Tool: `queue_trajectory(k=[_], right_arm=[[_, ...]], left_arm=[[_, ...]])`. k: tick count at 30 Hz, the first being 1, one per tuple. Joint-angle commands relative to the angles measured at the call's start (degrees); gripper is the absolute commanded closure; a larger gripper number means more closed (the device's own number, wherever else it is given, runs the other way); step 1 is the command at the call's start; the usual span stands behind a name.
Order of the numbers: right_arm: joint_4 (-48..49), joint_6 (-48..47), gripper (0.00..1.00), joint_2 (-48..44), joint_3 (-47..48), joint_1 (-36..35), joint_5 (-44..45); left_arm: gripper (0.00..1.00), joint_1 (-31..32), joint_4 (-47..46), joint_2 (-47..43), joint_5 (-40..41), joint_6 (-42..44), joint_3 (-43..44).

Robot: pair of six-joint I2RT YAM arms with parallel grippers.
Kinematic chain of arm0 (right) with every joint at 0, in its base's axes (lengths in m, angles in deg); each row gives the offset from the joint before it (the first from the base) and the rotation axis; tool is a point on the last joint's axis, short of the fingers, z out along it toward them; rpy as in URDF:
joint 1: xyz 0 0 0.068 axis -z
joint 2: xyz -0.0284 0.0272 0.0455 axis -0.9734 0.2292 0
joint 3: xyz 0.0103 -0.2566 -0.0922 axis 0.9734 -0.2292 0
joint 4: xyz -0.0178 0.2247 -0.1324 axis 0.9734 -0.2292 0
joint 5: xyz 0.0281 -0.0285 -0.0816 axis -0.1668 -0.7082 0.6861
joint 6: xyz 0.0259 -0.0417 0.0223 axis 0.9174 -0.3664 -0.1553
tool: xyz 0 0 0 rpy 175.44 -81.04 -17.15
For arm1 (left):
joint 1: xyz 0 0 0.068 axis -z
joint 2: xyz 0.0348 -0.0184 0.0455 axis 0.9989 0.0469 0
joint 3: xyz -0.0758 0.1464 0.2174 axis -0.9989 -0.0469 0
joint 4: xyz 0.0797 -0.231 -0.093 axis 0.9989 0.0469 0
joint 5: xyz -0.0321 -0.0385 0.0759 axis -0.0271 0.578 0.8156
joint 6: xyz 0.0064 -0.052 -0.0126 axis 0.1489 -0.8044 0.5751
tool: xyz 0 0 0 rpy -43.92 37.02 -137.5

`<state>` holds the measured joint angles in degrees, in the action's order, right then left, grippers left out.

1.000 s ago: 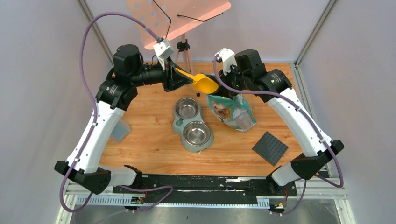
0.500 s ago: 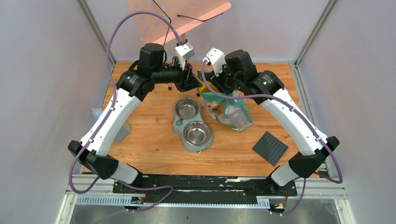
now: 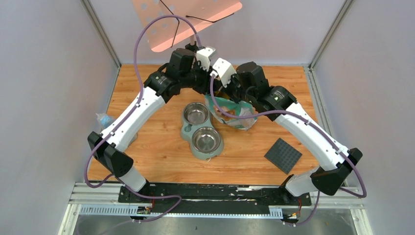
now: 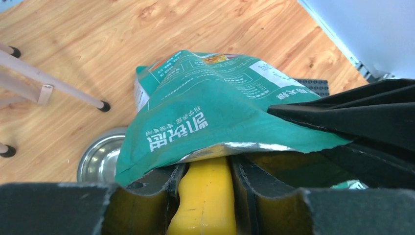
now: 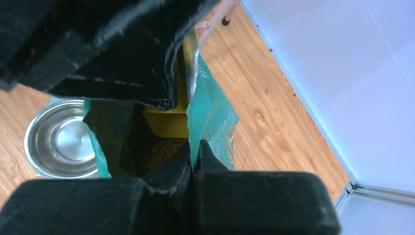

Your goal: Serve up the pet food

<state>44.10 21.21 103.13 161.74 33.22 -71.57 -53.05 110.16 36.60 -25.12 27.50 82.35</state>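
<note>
The teal-green bag (image 3: pixel 236 115) stands at the back middle of the table, its mouth held open. My right gripper (image 5: pixel 192 152) is shut on the bag's rim (image 5: pixel 213 110). My left gripper (image 4: pixel 208 169) is shut on the handle of the yellow scoop (image 4: pixel 208 196), whose head is pushed inside the bag (image 4: pixel 210 112). In the right wrist view the scoop's head (image 5: pixel 166 122) lies on the brown kibble (image 5: pixel 156 152) inside the bag. In the top view both grippers meet over the bag's mouth and the scoop is hidden.
A pale green double feeder with two steel bowls (image 3: pixel 201 131), both with no kibble in them, lies just left of the bag. A dark grey mat (image 3: pixel 283 155) lies at the front right. A tripod's legs (image 4: pixel 54 90) stand at the back left. A clear container (image 3: pixel 105 120) sits at the left edge.
My left arm has swung right and carried the scoop from above the bowls into the bag's mouth. My right gripper has shifted left with the bag's rim, tilting the bag.
</note>
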Motion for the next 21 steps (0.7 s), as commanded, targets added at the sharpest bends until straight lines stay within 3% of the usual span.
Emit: queue_trajectory(k=[1,8,12,16,21], right_arm=[[7.3,3.6,1.0,-7.0,-2.3,-3.4,0.3],[6.5,6.7,1.0,-9.0,-6.9,-9.2,1.8],[10.5,12.9,1.0,-6.9,-7.1,-9.4,5.7],[15.5,12.0,1.0,-6.4,-13.8,-9.4,6.2],[18.3,12.7,1.0,-6.0,-17.3,-9.2,6.2]], left_arm=[[1.0,2.5,-4.8,-1.4,12.0,1.1,-3.9],[1.0,8.5,-9.2,-8.7,21.7,6.8,-15.6],[1.0,8.9,-11.1,-14.1,28.1,3.4,-24.3],[1.0,8.9,-14.4,-17.1,32.2,1.1,-31.7],[1.0,8.9,-23.7,-15.9,32.0,-4.5,-38.6]])
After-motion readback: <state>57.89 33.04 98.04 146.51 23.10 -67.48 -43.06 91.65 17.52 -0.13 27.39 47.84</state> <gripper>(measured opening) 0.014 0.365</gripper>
